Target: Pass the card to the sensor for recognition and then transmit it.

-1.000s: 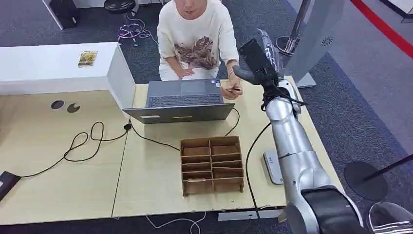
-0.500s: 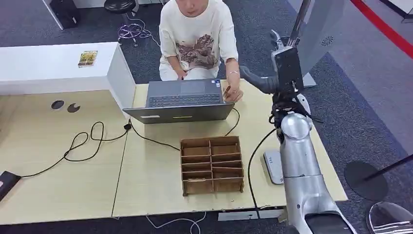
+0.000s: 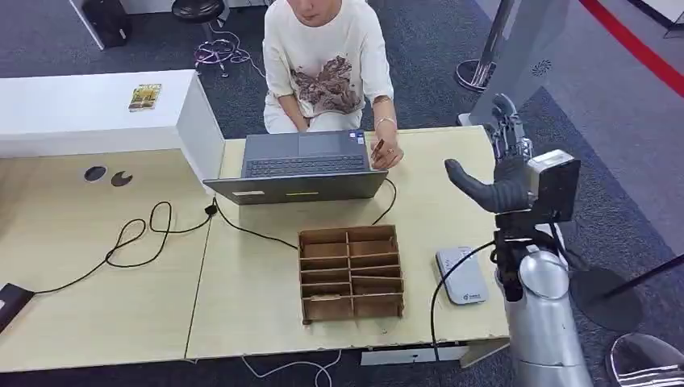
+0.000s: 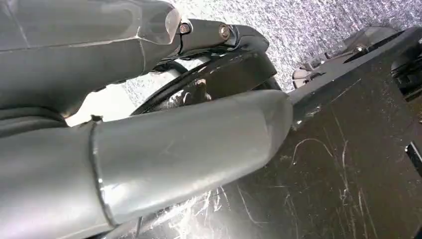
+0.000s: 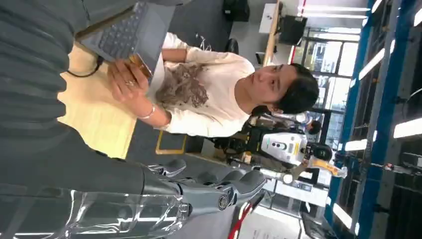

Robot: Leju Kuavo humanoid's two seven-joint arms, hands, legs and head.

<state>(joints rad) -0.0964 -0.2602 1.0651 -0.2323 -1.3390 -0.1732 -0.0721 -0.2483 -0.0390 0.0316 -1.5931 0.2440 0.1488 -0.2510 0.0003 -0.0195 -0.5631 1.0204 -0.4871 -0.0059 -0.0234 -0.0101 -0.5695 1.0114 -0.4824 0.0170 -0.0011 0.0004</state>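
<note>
The right robot hand (image 3: pixel 506 173) is hovering past the surface's (image 3: pixel 250 306) right edge, fingers spread apart and holding nothing. The person's hand (image 3: pixel 386 153) is pinching the card (image 3: pixel 377 146) beside the laptop (image 3: pixel 302 165). The sensor (image 3: pixel 461 275) is lying near the front right corner.

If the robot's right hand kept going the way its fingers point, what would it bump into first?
Probably nothing soon. The right hand points up and away past the table's far edge, toward carpet and a grey stand; depth is unclear.
</note>
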